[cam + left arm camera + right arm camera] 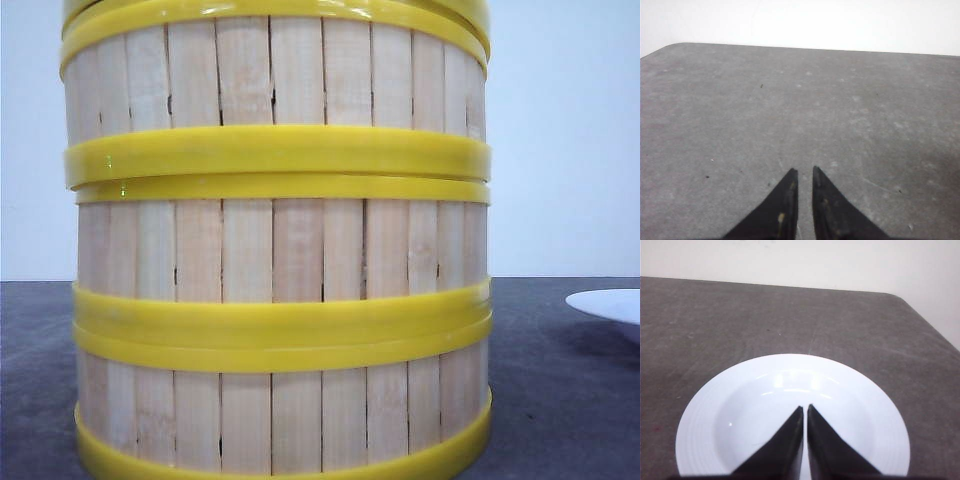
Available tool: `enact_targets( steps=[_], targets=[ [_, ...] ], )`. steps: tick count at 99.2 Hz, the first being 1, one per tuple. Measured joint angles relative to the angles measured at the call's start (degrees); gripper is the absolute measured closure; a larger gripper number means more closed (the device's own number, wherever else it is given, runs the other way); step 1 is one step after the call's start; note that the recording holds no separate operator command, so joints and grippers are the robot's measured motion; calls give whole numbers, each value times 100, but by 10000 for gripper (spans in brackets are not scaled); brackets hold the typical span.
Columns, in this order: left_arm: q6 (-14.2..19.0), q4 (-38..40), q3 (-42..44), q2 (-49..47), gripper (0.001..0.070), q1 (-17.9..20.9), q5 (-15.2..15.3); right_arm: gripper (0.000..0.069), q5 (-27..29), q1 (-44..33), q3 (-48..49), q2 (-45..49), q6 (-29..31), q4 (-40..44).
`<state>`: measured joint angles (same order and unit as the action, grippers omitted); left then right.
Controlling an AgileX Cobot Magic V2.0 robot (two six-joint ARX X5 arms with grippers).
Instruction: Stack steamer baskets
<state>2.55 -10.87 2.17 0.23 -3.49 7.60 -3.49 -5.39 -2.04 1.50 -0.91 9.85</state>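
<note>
Judging from the front view, stacking appears complete: three steamer baskets (275, 250) stand in one upright column on the dark counter (560, 400), rims meeting, axis vertical, a white plate (608, 303) just beside to the right. Left wrist view: left gripper (805, 176) hangs over bare counter, jaws nearly together, empty. Right wrist view: right gripper (805, 412) hangs above the plate, jaws together, empty.

Front view low, pressed close against stacked steamer baskets (278, 250), sharing white plate (608, 303) with right wrist
</note>
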Motion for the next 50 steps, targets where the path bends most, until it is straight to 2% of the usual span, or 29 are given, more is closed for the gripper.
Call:
enact_targets(
  steps=[50],
  targets=[
    [0, 0, 0, 0, 685, 0, 0, 684, 28, 0, 122, -116, 120, -118]
  ],
)
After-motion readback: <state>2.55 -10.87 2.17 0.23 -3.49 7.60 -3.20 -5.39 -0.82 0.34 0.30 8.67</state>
